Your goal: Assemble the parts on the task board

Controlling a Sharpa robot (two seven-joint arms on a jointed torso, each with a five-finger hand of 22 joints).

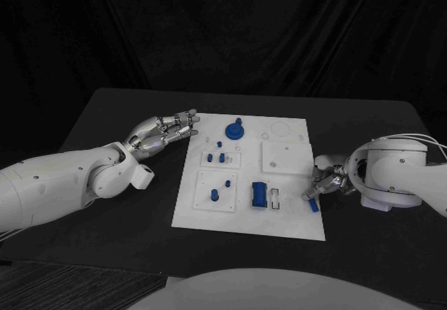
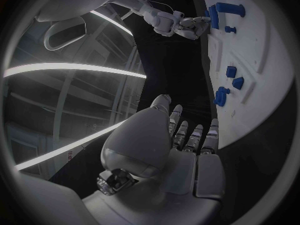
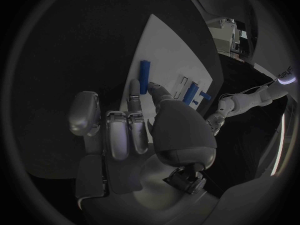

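right hand (image 1: 328, 182) at the task board (image 1: 289, 226) right edge touches a loose blue part (image 1: 312, 205); grip uncertain. left wrist view: your left hand (image 2: 178, 145) open, holding nothing. right wrist view: several parts seated, this one remains.

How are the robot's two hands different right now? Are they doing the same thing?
No. The left hand holds nothing and hovers by the task board's far left corner, while the right hand pinches a small blue part at the board's right edge. The left hand's fingers lie loosely together and point toward the board; the right hand's fingers curl down around its part. Both are silver hands on white arms.
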